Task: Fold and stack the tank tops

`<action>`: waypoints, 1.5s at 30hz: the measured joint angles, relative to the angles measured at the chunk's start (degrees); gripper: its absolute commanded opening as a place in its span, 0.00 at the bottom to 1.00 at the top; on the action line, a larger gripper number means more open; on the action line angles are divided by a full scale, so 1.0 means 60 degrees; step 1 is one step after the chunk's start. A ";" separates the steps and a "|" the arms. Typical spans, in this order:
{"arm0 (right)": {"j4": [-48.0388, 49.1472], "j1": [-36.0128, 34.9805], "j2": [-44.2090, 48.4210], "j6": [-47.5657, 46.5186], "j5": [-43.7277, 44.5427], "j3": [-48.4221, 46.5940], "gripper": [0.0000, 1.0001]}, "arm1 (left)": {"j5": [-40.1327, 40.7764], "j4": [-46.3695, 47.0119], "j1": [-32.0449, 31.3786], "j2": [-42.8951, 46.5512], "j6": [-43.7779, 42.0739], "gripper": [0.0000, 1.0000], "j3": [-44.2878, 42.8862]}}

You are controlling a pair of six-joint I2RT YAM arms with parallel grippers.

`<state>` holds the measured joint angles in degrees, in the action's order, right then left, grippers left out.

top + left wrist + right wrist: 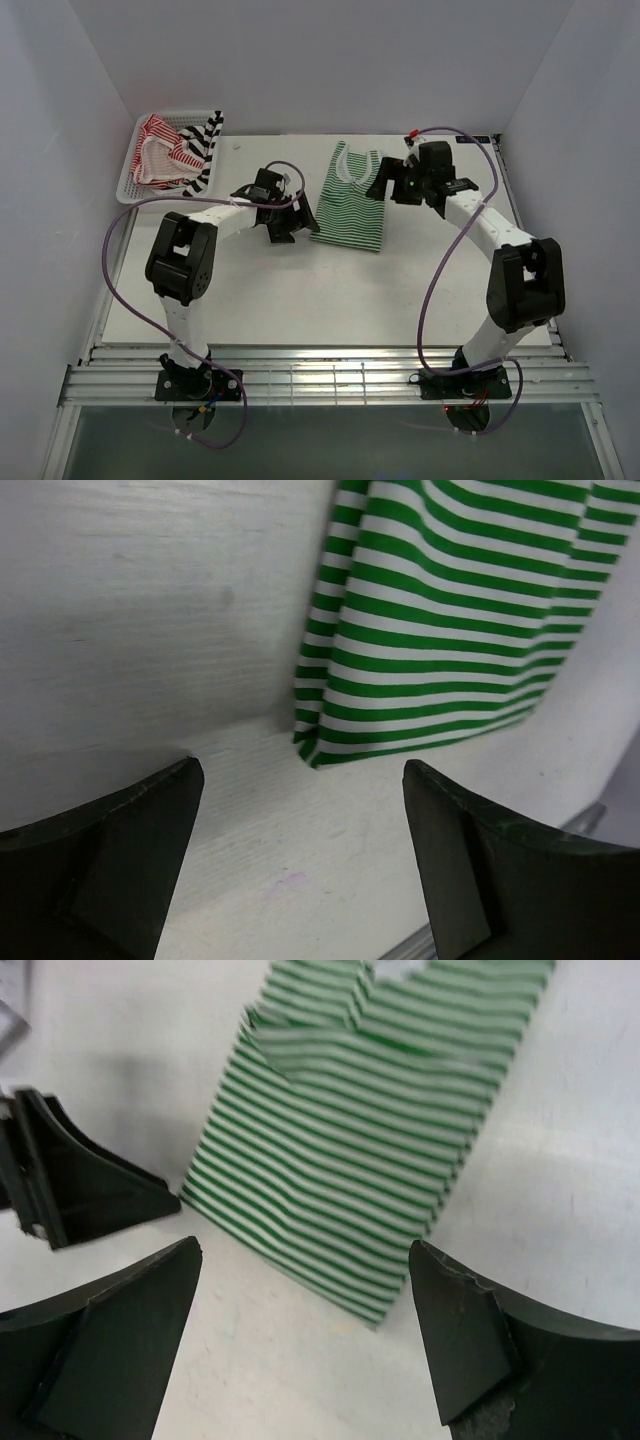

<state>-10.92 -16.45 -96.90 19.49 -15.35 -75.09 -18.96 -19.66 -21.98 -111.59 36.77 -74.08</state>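
The left end effector (292,226) and the right end effector (382,185) are held wide and empty beside the green-and-white tank top (352,202), which could be bunched if only one layer is pinched.

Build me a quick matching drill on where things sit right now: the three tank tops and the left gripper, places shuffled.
1 green-and-white tank top
2 red-and-white tank top
3 black-and-white tank top
4 left gripper

A bunched in the white mesh basket
B open, at the green top's left edge
C lying on the table
D at the basket's right side

Pairs: 1-C, 2-A, 3-D, 4-B
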 measured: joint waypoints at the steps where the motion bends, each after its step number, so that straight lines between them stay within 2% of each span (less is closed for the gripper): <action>1: -0.0015 0.0095 0.0273 0.0026 -0.0022 0.0546 0.90 | -0.0080 0.0011 -0.0026 -0.0182 -0.0011 0.90 -0.0044; 5: -0.0175 0.0186 0.0481 0.0157 -0.0168 0.2211 0.90 | -0.0335 0.0149 -0.0124 -0.0299 -0.0015 0.73 -0.0138; 9: -0.0455 0.0178 0.0484 0.0211 -0.0288 0.3002 0.90 | -0.0430 0.0160 -0.0204 -0.0535 0.0000 0.56 -0.0138; 12: -0.0386 0.0182 0.0583 0.0255 -0.0353 0.3224 0.90 | -0.0565 0.0299 -0.0273 -0.0685 0.0058 0.52 -0.0131; 19: 0.0306 0.0182 0.0801 0.0619 -0.0823 0.3949 0.90 | -0.0495 0.0361 -0.0423 -0.0776 0.0168 0.31 -0.0080; 22: 0.0470 0.0182 0.0801 0.0754 -0.0965 0.4197 0.91 | -0.0488 0.0401 -0.0419 -0.0892 0.0255 0.17 -0.0095; 24: 0.0608 0.0182 0.0783 0.0823 -0.1024 0.4306 0.91 | -0.0503 0.0412 -0.0423 -0.0914 0.0291 0.03 -0.0098; 25: 0.0696 0.0182 0.0769 0.0878 -0.1042 0.4350 0.91 | -0.0525 0.0423 -0.0423 -0.0929 0.0302 0.00 -0.0109; 33: 0.1621 0.0182 0.0313 0.1377 -0.1224 0.4426 1.00 | -0.0663 0.0634 -0.0419 -0.0958 0.0339 0.00 -0.0047; 40: 0.2364 0.0175 -0.0208 0.1716 -0.1435 0.4302 0.73 | -0.0703 0.1060 -0.0423 -0.0849 0.0495 0.00 0.0251; 41: 0.2393 0.0178 -0.0284 0.1734 -0.1461 0.4273 0.64 | -0.0699 0.1078 -0.0423 -0.0845 0.0525 0.00 0.0266; 45: 0.2328 0.0175 -0.0437 0.1727 -0.1333 0.4266 0.47 | -0.0696 0.1220 -0.0423 -0.0798 0.0634 0.00 0.0382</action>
<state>3.05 -15.40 -99.53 29.85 -23.35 -49.50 -23.14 -12.34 -24.51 -116.38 40.58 -71.79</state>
